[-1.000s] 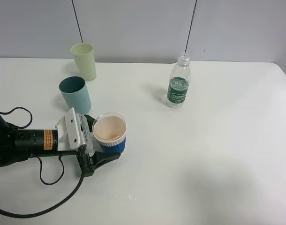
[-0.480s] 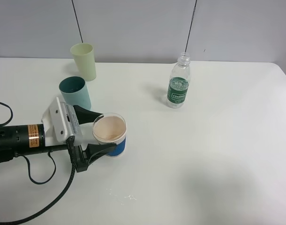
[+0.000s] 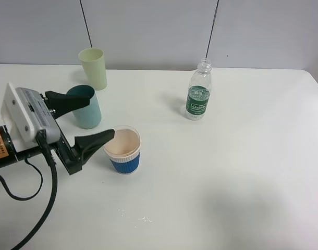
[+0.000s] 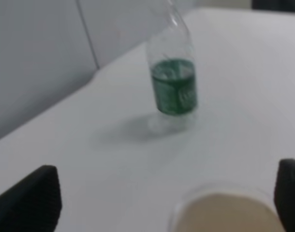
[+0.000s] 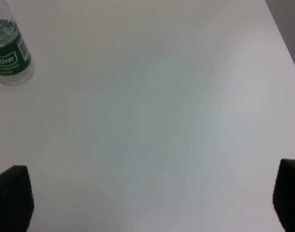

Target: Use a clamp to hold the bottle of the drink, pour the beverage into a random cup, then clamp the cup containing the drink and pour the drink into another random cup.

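Note:
A clear cup with a blue sleeve [image 3: 123, 152] stands on the white table [image 3: 227, 172], pale beige inside. My left gripper [image 3: 100, 116] hangs open just left of it and a little higher, holding nothing. In the left wrist view the cup's rim [image 4: 228, 209] lies low between the two black fingers [image 4: 27, 199]. The clear bottle with a green label [image 3: 199, 91] stands upright at the back right, also seen as the bottle [image 4: 174, 79] and the bottle [image 5: 8, 54]. My right gripper [image 5: 150, 198] is open over bare table and does not show in the high view.
A teal cup [image 3: 88, 111] stands behind the left gripper's far finger. A pale green cup [image 3: 94, 67] stands further back near the wall. A black cable [image 3: 47, 208] trails from the left arm across the front left of the table.
The left gripper has opened off the blue-sleeved cup, pulled back to the left and risen. The cup stays standing where it was. The bottle and other cups are unmoved.

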### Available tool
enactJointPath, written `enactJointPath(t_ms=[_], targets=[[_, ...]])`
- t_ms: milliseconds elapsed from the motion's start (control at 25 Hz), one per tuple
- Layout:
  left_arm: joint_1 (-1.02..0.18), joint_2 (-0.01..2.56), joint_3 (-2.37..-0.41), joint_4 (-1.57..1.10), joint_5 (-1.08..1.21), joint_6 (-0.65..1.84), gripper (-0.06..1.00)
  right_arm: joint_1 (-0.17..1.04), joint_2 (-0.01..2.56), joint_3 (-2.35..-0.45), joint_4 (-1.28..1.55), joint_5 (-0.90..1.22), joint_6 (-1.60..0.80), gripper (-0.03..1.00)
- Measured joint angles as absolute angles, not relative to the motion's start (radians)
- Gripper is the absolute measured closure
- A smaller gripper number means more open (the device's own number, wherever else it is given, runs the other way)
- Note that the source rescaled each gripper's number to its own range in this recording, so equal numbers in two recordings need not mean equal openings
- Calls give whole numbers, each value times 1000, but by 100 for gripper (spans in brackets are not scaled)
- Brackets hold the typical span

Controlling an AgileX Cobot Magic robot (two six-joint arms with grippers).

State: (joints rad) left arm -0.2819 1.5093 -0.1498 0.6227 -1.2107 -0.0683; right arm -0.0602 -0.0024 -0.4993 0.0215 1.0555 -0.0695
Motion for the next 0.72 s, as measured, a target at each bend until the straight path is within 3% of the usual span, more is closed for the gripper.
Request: enactJointPath(t_ms=[120, 240, 520, 720], targets=[[-282, 1429, -149, 521, -1143, -172, 6, -60, -2, -499, 21, 1056, -69, -3], [-282, 1352, -148, 408, -1072, -218, -2, -60, -2, -499, 21, 1056, -69, -3], [-282, 1125, -169, 216, -906, -184, -3, -60, -2, -499, 21, 1056, -69, -3], [-282, 937, -286, 188, -525, -142, -3, -60, -2, -499, 21, 1056, -69, -3]])
